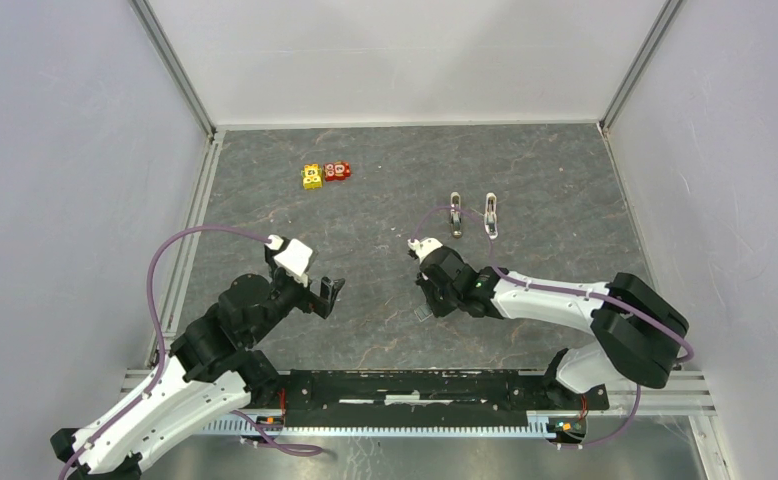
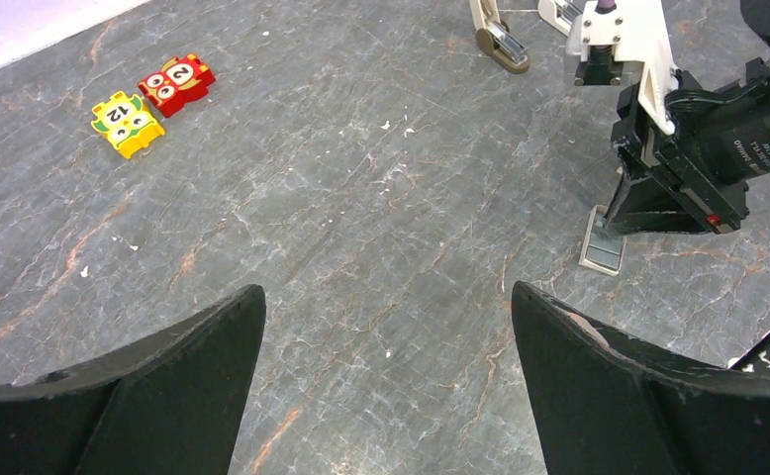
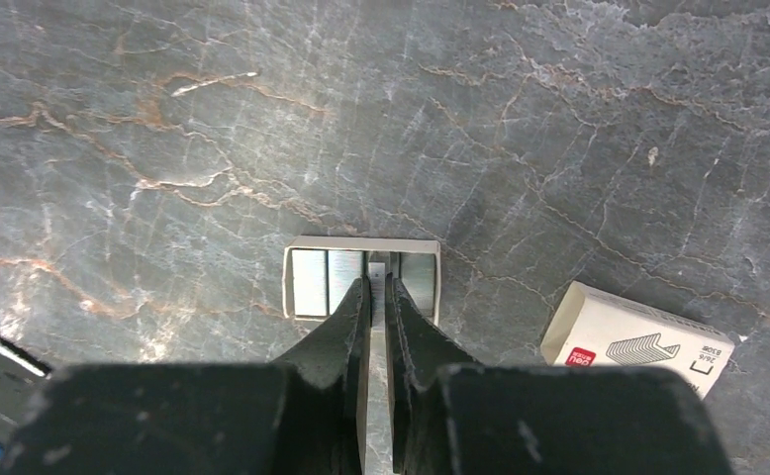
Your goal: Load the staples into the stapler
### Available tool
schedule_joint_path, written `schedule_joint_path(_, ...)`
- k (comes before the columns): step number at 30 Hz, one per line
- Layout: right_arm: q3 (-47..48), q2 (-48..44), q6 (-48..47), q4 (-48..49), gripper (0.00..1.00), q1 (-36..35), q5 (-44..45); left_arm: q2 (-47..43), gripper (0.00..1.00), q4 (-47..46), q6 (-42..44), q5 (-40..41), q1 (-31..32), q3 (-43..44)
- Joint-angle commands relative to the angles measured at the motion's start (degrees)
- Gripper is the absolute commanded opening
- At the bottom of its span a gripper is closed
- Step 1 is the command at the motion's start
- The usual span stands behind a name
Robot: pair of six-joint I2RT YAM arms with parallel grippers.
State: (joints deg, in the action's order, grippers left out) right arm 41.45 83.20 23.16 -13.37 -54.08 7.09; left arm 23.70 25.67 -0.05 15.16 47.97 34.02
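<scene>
Mid-table, your right gripper [image 3: 378, 284] is clamped on staples [image 3: 378, 263] in their tray [image 3: 288, 282]; the stapler [image 1: 456, 213] lies ahead, pointing away, nearer this arm.

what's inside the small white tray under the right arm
Shiny staple strips lie side by side in the tray. The right fingers pinch one strip and hide the tray's near edge.

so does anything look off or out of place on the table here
Only the yellow toy block and red toy block toward the far left, unrelated to stapling. A few white flecks dot the table. Nothing looks spilled or damaged.
</scene>
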Motion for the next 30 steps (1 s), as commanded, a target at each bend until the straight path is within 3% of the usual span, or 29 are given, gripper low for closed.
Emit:
schedule_joint_path(1, 2.1, -4.1, 0.9, 2.5, 0.12, 0.1, -1.3, -0.5, 1.00, -0.9, 1.8, 1.3, -0.2, 0.8)
schedule_joint_path(11, 6.2, -4.0, 1.1, 4.5, 0.12, 0.2, -4.3, -1.0, 1.00, -0.9, 2.0, 2.2, -0.2, 0.8)
schedule_joint_path(30, 14.3, 19.9, 5.6, 23.4, 0.14, 0.2, -26.8, -6.0, 1.00, -1.3, 2.4, 10.7, -0.1, 0.3)
